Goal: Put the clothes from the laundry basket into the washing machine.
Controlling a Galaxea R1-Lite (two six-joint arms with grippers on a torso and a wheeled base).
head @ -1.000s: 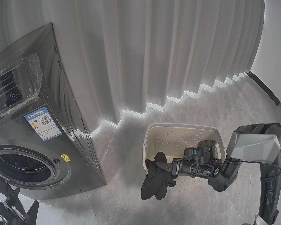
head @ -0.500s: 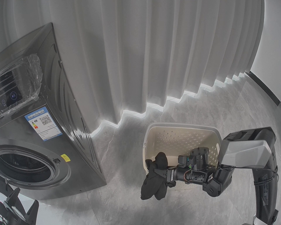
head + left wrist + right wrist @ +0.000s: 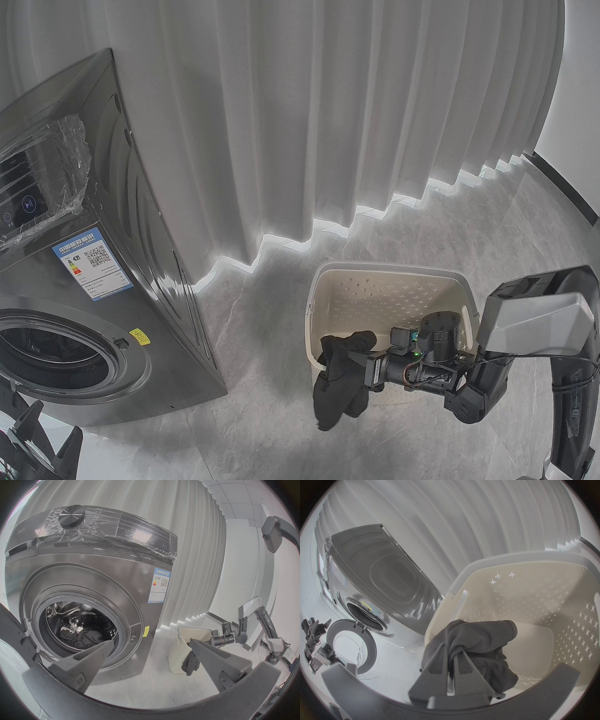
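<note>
Head view: the washing machine (image 3: 94, 300) stands at the left of the frame, with dark clothes (image 3: 82, 636) already in its drum. At lower centre-right is the laundry basket (image 3: 387, 267). My right gripper (image 3: 355, 359) is clamped on a dark garment (image 3: 340, 384) draped over its rim, the last one, I judge. My left gripper (image 3: 150, 642) hangs wide open, holding nothing.

A dark grey front-loading washing machine (image 3: 94, 300) stands on the left. A cream perforated plastic laundry basket (image 3: 387, 270) sits to its right, before the white pleated curtain (image 3: 344, 125). A black cloth garment (image 3: 340, 375) drapes over the basket's machine-side rim, pinched by the right gripper (image 3: 359, 359).
</note>
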